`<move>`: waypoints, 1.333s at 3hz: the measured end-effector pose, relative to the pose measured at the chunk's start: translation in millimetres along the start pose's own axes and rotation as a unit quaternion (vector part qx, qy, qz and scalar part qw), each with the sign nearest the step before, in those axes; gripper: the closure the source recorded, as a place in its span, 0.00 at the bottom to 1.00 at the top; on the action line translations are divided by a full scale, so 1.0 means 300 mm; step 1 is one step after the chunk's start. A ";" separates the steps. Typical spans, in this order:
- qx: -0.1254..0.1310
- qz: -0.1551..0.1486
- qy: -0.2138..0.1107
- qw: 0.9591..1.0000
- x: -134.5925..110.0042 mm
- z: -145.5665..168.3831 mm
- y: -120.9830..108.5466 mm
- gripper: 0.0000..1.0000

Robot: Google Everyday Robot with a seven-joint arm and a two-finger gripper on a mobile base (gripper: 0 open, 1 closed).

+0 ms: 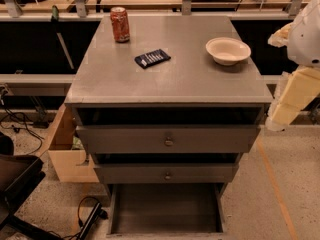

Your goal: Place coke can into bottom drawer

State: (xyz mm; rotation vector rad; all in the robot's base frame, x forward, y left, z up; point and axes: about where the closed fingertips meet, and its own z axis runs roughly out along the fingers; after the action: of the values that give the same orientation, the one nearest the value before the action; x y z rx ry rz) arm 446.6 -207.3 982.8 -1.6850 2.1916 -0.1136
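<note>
Currently, the can [120, 24] stands upright at the far left corner of the surface [170, 84], well apart from the claw [279, 35]. The claw is held off the right edge of the surface, just beyond the bowl [228, 50]. It is spread fully open. Nothing is seen gripped in it.

The step in hand is judged to be the reach for the can; the task has barely begun. The bottom drawer [165, 211] is already pulled out at floor level, with its floor exposed, so no opening step is needed.

Recommended procedure:
1. The claw should be carried across the surface above the bowl and the dark flat packet [152, 58], which lie between it and the can.
2. The can should be gripped around its middle and kept upright, since a high grip is likely to tip it.
3. The can should be lifted clear, brought forward past the front edge, and lowered in front of the two knobbed drawers [168, 141].
4. Release should be made low inside the drawer walls, so that rolling is limited.

Markings: the can is orange-red with pale marks, but no brand name can be read. Pale marks also show on the packet, and these are likewise illegible.
</note>
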 end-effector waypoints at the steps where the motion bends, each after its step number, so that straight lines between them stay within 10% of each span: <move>1: 0.031 0.028 -0.077 0.996 -0.100 0.030 -0.136 0.00; 2: 0.054 0.083 -0.193 0.976 -0.205 0.086 -0.320 0.00; 3: 0.056 0.137 -0.303 0.942 -0.338 0.154 -0.423 0.00; 4: 0.082 0.177 -0.352 0.915 -0.414 0.185 -0.500 0.00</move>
State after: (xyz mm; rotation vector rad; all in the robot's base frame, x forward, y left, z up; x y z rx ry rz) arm 629.6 -123.0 1004.3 -0.9887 1.8107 0.3449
